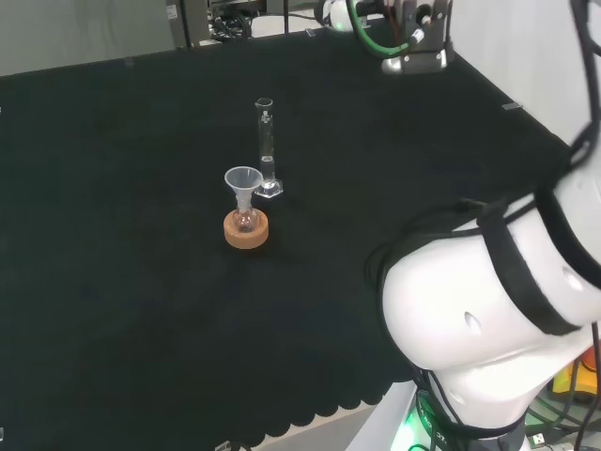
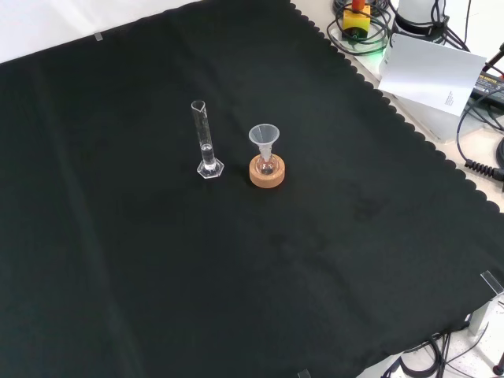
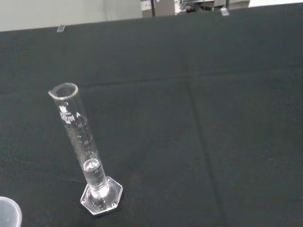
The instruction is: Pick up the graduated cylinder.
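Hand's fingers I can't make out, but my wrist view catches liquid low in the upright graduated cylinder (image 3: 84,151), which the front view sets just left of the funnel-topped flask (image 2: 265,151) on the cork ring (image 2: 267,173).

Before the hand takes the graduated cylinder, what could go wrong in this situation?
1. The graduated cylinder is tall and narrow on a small base, so a sideways touch may tip it over.
2. It seems to hold a little clear liquid near the bottom, which could spill if it tilts.
3. The funnel sits in a small flask on a cork ring close beside the cylinder; an approach from that side might knock it.
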You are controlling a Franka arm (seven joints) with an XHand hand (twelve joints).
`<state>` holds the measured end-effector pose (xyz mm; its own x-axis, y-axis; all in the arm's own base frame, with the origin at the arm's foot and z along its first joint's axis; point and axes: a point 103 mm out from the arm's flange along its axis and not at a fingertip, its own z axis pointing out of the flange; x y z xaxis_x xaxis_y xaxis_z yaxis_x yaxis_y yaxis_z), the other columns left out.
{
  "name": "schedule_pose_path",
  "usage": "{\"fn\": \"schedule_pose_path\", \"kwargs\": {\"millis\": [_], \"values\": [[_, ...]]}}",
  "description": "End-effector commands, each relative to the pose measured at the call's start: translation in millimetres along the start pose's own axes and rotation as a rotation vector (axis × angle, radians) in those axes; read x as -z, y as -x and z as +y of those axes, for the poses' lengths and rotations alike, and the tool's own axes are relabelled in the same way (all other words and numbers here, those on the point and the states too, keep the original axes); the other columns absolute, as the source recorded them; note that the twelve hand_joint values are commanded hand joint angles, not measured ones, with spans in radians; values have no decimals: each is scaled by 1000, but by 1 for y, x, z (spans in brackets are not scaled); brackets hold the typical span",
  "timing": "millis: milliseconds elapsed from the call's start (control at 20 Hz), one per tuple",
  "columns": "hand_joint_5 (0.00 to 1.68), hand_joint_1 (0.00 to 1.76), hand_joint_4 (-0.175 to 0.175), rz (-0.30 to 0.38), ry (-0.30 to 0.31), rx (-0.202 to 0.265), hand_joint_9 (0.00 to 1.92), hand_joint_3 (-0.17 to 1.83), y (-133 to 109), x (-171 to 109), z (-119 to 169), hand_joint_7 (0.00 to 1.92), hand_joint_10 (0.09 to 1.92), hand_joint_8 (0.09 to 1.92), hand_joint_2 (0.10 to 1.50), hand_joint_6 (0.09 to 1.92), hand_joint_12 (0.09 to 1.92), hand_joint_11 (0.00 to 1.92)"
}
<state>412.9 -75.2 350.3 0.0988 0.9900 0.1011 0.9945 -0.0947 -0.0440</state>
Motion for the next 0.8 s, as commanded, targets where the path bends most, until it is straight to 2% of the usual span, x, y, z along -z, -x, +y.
{"fn": "schedule_pose_path", "kwargs": {"millis": [50,500,700,800], "values": [[270,83,-6,51,46,83,305,309,-2,-51,65,101,663,556,1182,87,1386,105],[271,233,-11,143,4,135,370,262,-10,-110,72,132,675,585,1105,87,1389,150],[284,391,-4,229,-26,154,403,230,-13,-129,73,158,678,601,1029,87,1391,178],[289,485,-2,241,-49,181,413,214,-14,-138,74,163,677,606,987,87,1391,196]]}}
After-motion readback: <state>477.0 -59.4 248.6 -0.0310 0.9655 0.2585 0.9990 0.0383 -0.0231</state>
